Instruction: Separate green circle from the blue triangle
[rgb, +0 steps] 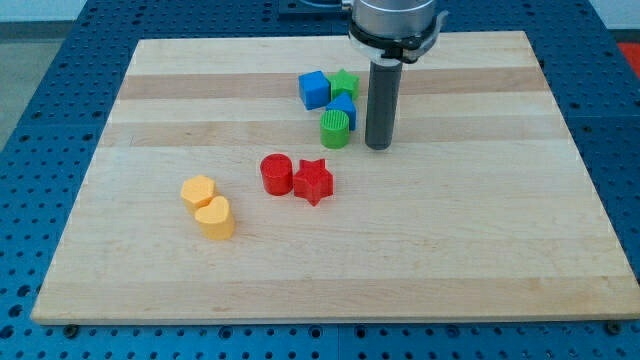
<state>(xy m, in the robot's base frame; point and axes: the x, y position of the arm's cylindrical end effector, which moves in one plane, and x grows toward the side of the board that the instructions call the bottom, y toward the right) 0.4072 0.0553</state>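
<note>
Standing just right of the green circle (seemingly touching the blue triangle), my tip.

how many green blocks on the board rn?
2. The green star sits near the view's top, beside the blue cube. The green circle is just below, against the blue triangle, left of my tip. None looks hidden.
</note>
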